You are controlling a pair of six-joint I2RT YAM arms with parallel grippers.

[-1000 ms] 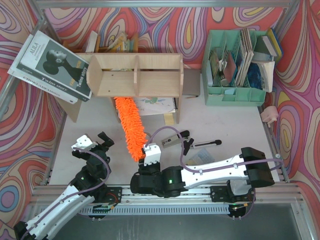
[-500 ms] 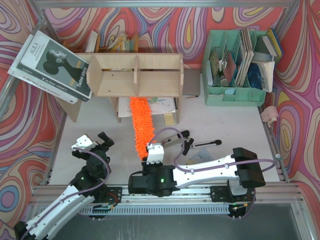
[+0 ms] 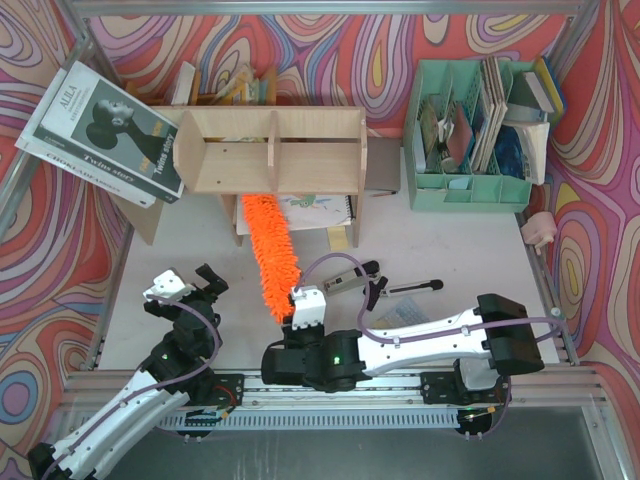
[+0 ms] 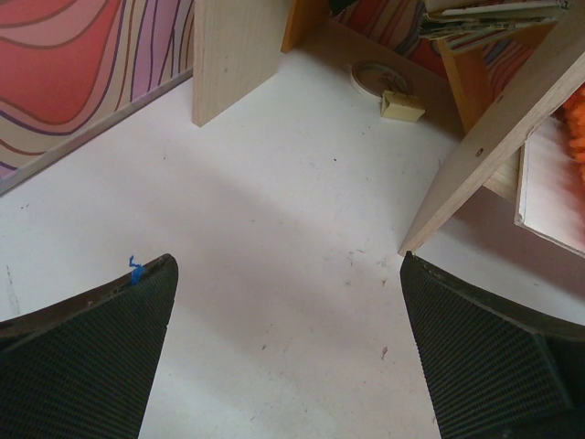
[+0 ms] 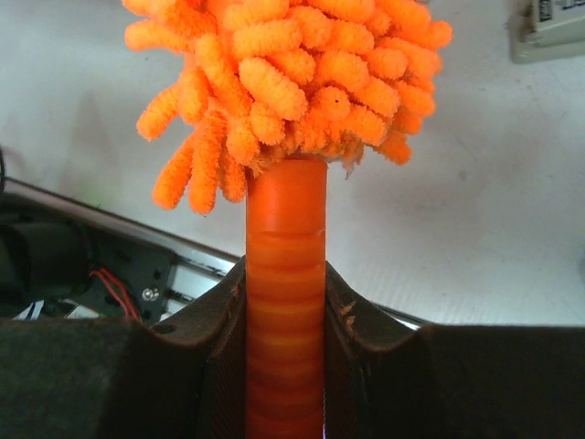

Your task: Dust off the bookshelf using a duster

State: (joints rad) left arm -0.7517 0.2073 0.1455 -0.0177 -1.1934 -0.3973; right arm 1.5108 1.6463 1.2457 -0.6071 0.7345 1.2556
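Observation:
The plywood bookshelf [image 3: 270, 150] stands at the back centre-left, its lower front edge over a notebook. The orange fluffy duster [image 3: 270, 252] slants from under the shelf's lower edge down to my right gripper [image 3: 303, 318]. My right gripper [image 5: 285, 302] is shut on the duster's orange handle [image 5: 285, 274], with the shaggy head [image 5: 283, 73] just above the fingers. My left gripper [image 3: 190, 290] is open and empty near the front left; in the left wrist view its gripper [image 4: 288, 352] hovers over bare table, with the shelf's side panel [image 4: 494, 137] ahead at the right.
A mint-green file organizer [image 3: 475, 130] with papers stands at back right. A large book [image 3: 105, 130] leans at back left. A notebook [image 3: 315, 210] lies under the shelf. A black tool [image 3: 400, 290] and a small pink object [image 3: 538, 230] lie on the right.
The duster head has swung left under the shelf's lower edge, after swinging right half a second ago. The right arm shifted with it. The left arm has not moved.

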